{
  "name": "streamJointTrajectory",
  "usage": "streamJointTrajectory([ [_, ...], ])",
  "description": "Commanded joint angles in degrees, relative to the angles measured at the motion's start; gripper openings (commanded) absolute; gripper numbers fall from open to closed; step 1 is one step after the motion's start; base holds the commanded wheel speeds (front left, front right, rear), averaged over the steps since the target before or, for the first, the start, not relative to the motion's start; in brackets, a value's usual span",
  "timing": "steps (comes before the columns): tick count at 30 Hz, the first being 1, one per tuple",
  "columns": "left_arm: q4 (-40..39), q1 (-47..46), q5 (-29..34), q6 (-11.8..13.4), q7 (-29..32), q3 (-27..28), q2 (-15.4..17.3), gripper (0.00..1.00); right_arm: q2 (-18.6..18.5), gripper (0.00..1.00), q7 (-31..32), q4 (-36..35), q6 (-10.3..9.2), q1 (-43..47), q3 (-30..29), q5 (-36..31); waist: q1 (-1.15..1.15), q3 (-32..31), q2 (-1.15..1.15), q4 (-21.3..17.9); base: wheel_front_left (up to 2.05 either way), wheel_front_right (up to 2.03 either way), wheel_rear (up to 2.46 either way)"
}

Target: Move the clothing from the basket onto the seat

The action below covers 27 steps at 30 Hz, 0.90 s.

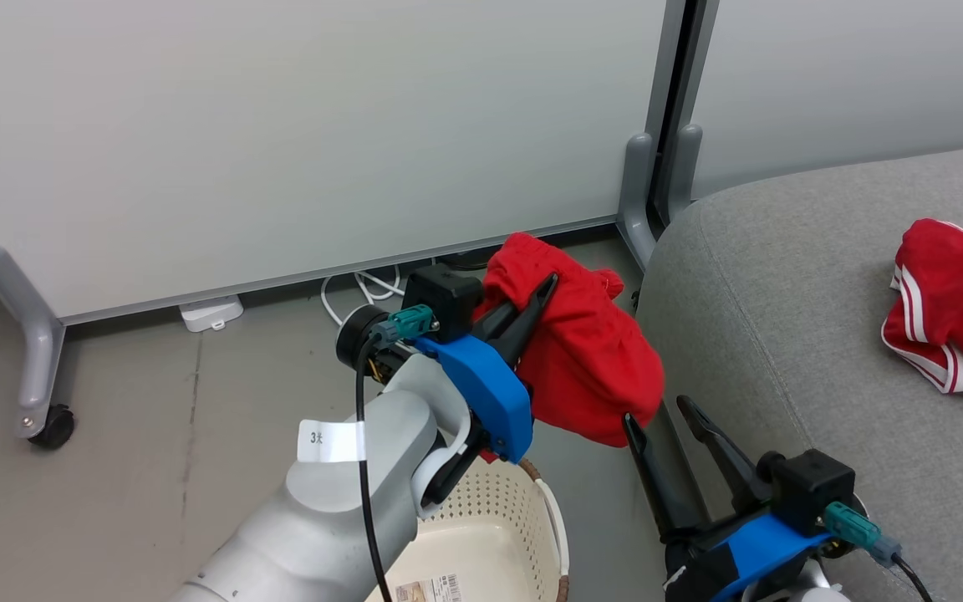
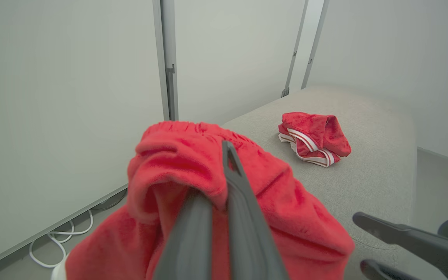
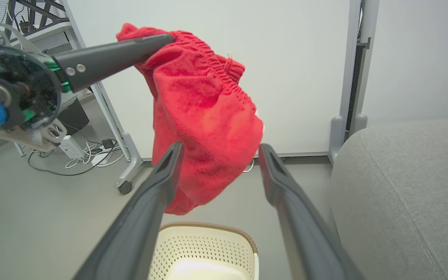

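left gripper (image 1: 547,284) clamped tight on a red garment (image 1: 590,359) – fingers pinch the elastic waistband and the rest of the cloth hangs down loose in the air. in the head view the garment is dead centre, above and toward 1 o'clock of the basket (image 1: 550,495), which sits on the floor (image 1: 155,418) at 6 o'clock. the basket's inside shows only in part, base label visible, can't tell if more cloth is in it.

right gripper (image 1: 655,411) at 5 o'clock, jaws spread wide, holding nothing; its tips are just beside the garment's lower hem – can't tell if they touch.

the seat (image 1: 782,293) takes the 3 to 5 o'clock side, and the hanging garment is near its rounded corner, not on it. a second red garment (image 1: 950,301) with white stripes lies crumpled on the seat at 3 o'clock, well apart from the held one.

white panel (image 1: 281,125) from 9 to 12 o'clock, cables (image 1: 364,288) on the floor at its foot.
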Motion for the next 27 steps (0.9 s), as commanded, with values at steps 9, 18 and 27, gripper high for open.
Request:
streamJointTrajectory([
  [9, 0.9, -1.7, -1.4, -0.1, -1.2, -1.3, -0.1, 0.00, -0.1, 1.00, 1.5, 5.6, 0.01, -2.9, 2.2, 3.2, 0.00, 0.6, 0.00, 0.6, 0.00, 0.00, 0.00],
  [18, 1.0, -2.1, -2.7, -0.1, -1.5, -3.1, -0.1, 0.00, -0.2, 1.00, 0.2, 13.0, 0.01, -9.2, 6.2, 5.2, 0.00, 0.8, 0.00, 1.5, 0.00, 0.00, 0.00],
  [27, 1.3, -1.9, -3.8, -0.1, -1.9, -4.6, -0.1, 0.00, -1.1, 1.00, -1.9, 17.5, 0.01, -15.8, 11.0, 5.7, 0.00, 0.8, 0.00, 1.8, 0.00, 0.00, 0.00],
])
